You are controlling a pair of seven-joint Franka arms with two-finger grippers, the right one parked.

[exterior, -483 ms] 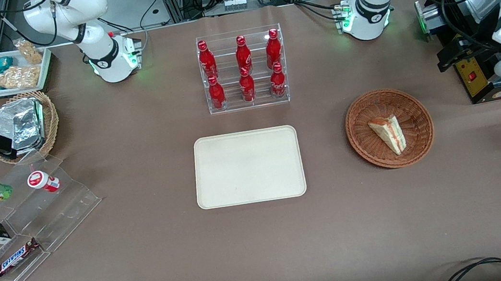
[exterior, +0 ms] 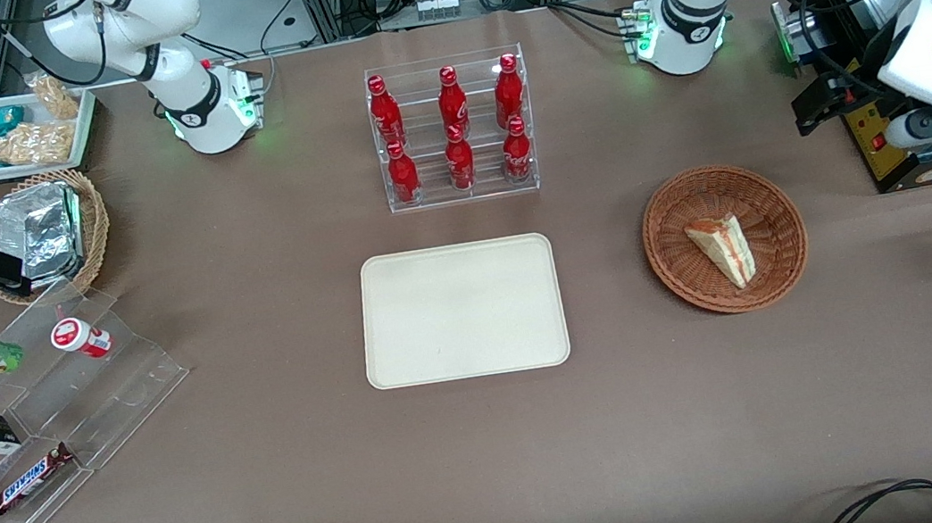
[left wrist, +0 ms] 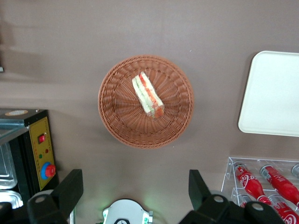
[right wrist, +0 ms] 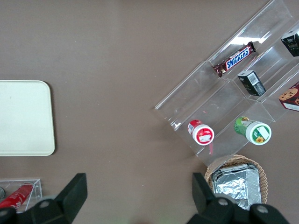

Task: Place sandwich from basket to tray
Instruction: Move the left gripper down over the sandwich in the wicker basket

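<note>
The sandwich (exterior: 722, 250), a white bread wedge with pink-orange and green filling, lies in the round reddish-brown wicker basket (exterior: 667, 217). Both show in the left wrist view, the sandwich (left wrist: 147, 94) in the basket (left wrist: 112, 116). The cream tray (exterior: 462, 310) lies flat and bare at the table's middle, beside the basket; its edge shows in the left wrist view (left wrist: 271, 93). My left gripper (exterior: 815, 107) hangs high above the table, farther from the front camera than the basket, toward the working arm's end. It is open wide and empty (left wrist: 134, 186), with the sandwich well apart from its fingers (left wrist: 70, 191).
A clear rack of red bottles (exterior: 454, 132) stands farther from the front camera than the tray. A black and yellow box (exterior: 883, 144) stands near the basket at the working arm's end. A tan basket of foil packets (exterior: 48, 231) and a clear stepped snack stand (exterior: 45, 416) are at the parked arm's end.
My left arm and gripper have shifted a little toward the table's middle, closer to the basket. The sandwich, basket and tray have not moved.
</note>
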